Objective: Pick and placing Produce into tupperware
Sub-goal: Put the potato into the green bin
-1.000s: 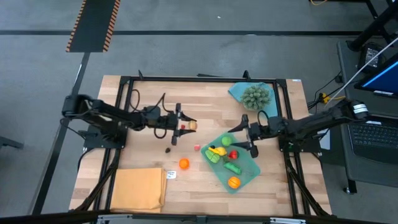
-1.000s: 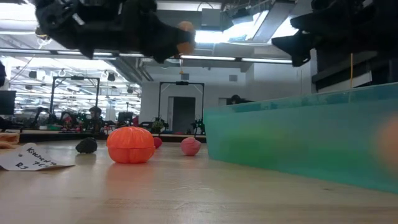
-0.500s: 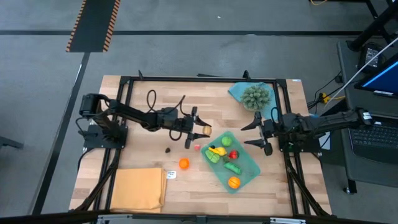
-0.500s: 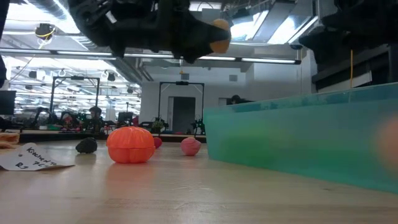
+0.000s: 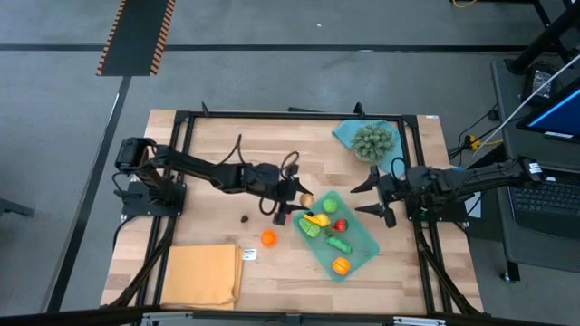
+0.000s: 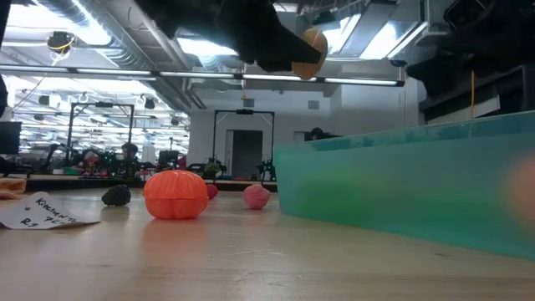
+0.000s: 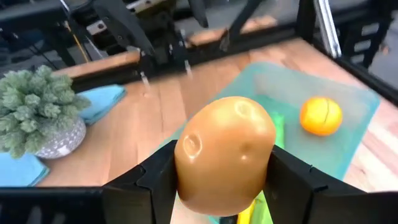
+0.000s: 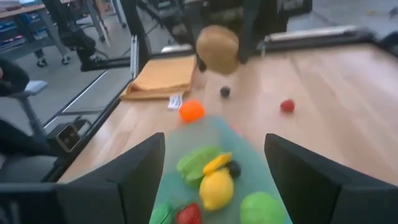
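A: Where is the potato (image 7: 225, 152)?
B: Clamped in the left end effector (image 5: 303, 200), in the air over the far-left edge of the green container (image 5: 362, 243).
A: And the container?
B: Toward the worktop's (image 5: 217, 145) right front, holding several pieces.
A: The right end effector (image 5: 369, 196)?
B: Spread wide and empty, beside the container's right edge.
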`<state>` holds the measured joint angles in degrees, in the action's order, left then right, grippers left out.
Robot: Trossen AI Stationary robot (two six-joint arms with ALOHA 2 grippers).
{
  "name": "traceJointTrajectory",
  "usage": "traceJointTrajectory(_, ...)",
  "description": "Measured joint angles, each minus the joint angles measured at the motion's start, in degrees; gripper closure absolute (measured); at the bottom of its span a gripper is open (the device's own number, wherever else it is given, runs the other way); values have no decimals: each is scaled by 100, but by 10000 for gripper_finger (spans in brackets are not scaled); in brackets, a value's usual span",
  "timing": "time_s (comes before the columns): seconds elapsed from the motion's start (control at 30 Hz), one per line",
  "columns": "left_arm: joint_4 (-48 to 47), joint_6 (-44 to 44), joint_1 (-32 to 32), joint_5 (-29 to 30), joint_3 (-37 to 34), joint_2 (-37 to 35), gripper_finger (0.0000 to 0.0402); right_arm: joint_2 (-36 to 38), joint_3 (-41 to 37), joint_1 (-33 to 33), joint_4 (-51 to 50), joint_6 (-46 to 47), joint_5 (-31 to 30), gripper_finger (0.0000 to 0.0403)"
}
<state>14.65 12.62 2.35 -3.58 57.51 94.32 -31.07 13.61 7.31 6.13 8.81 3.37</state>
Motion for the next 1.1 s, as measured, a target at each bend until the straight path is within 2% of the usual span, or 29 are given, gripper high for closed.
traceJointTrajectory(0.2, -887, 151, 165, 68, 558, 0, 217, 0, 0, 0, -313, 170, 209, 125)
traceJointTrajectory(0.43, -1002, 236, 324, 83, 805, 0, 217, 0, 0, 0, -332, 143, 228, 125)
traceJointTrajectory(0.73, -1672, 451, 378, 105, 1298, 8, 217, 0, 0, 0, -390, 136, 228, 125)
traceJointTrajectory(0.9, -1889, 537, 381, 103, 1706, 401, 217, 0, 0, 0, -441, 129, 228, 125)
traceJointTrajectory(1.1, -2969, 752, 378, 96, 2590, 1072, 217, -4, -2, 12, -548, 143, 229, 125)
